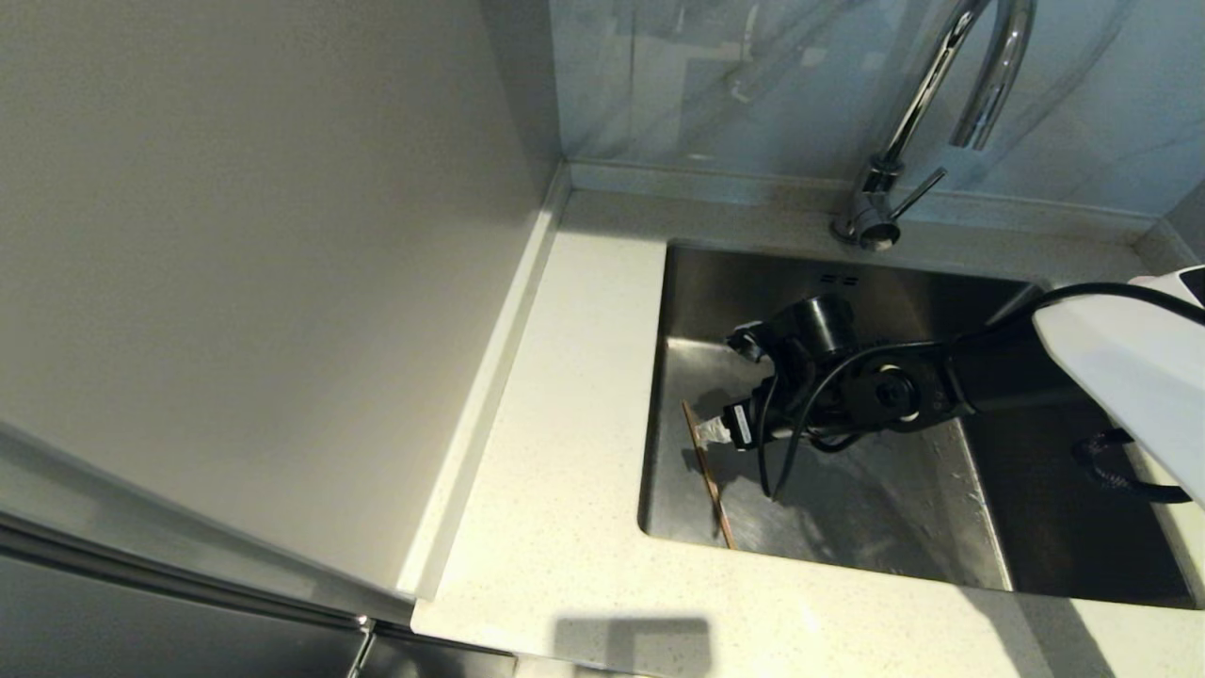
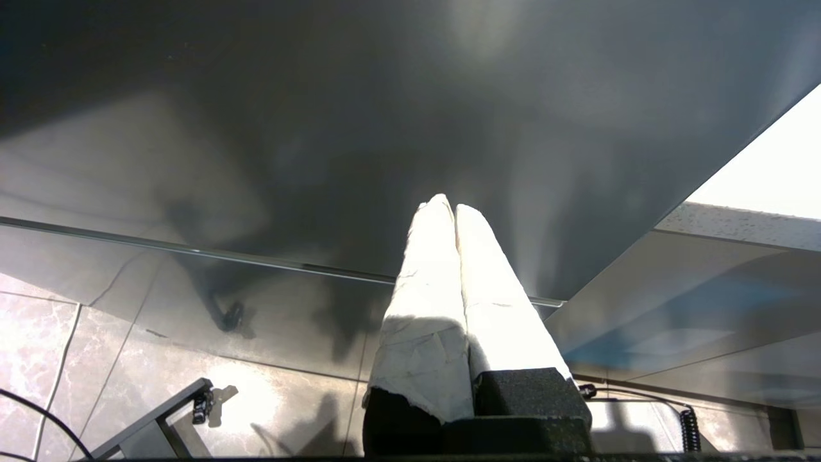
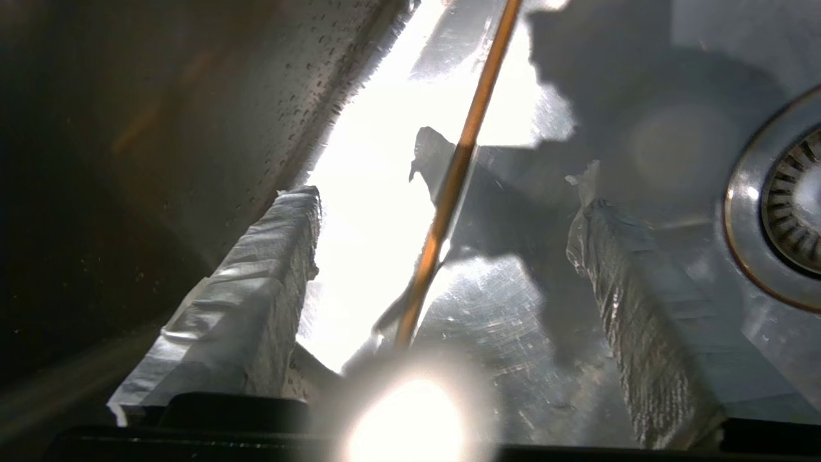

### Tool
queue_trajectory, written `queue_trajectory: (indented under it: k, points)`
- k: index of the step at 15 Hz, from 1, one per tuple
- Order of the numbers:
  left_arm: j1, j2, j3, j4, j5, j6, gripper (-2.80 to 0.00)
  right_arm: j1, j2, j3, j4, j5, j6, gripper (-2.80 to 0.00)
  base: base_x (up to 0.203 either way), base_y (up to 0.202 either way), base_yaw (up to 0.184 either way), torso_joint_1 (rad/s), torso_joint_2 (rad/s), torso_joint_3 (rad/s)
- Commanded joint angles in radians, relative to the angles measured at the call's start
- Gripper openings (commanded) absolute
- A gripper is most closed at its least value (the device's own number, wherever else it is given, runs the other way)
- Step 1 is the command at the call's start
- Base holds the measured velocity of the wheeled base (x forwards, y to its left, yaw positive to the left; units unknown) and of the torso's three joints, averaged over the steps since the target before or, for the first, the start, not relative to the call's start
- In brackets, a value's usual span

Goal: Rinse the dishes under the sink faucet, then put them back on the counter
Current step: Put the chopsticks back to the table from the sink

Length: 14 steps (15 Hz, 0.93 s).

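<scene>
Right gripper [image 3: 449,244] low, fingers spread wide, nothing held; left gripper [image 2: 449,212] parked, fingers together.

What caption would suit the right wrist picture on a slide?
Right tool, open, straddling a thin brown wooden chopstick on the wet stainless steel sink floor.

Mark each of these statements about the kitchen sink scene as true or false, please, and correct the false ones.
1. The thin brown wooden chopstick lies on the off-white speckled counter. False: it lies inside the square stainless steel sink, near its left wall.
2. The right gripper is open, with the chopstick between its fingers. True.
3. Water runs from the tall chrome gooseneck faucet. False: no stream shows.
4. The left gripper is shut and away from the sink. True.
5. A pink bowl sits in the sink. False: no bowl shows.
</scene>
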Motion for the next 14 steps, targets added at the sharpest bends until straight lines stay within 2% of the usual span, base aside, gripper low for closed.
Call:
queue_trajectory:
  k: [1, 6, 10, 14]
  points:
    - [0.000, -0.003, 0.000, -0.001, 0.000, -0.001, -2.80, 0.009, 0.001, 0.028, -0.018, 0.001, -0.001, 0.00, 0.000, 0.000, 0.000, 0.000, 0.00, 0.000]
    - [0.000, -0.003, 0.000, -0.001, 0.000, -0.001, -2.80, 0.063, 0.016, 0.040, -0.033, -0.061, 0.000, 0.00, 0.000, 0.000, 0.000, 0.000, 0.00, 0.000]
    - [0.000, -0.003, 0.000, -0.001, 0.000, -0.001, -2.80, 0.063, 0.049, 0.097, -0.239, -0.065, -0.002, 0.00, 0.000, 0.000, 0.000, 0.000, 0.00, 0.000]
    - [0.000, -0.003, 0.000, -0.001, 0.000, -0.001, -2.80, 0.061, 0.090, 0.101, -0.290, -0.065, -0.009, 0.00, 0.000, 0.000, 0.000, 0.000, 0.00, 0.000]
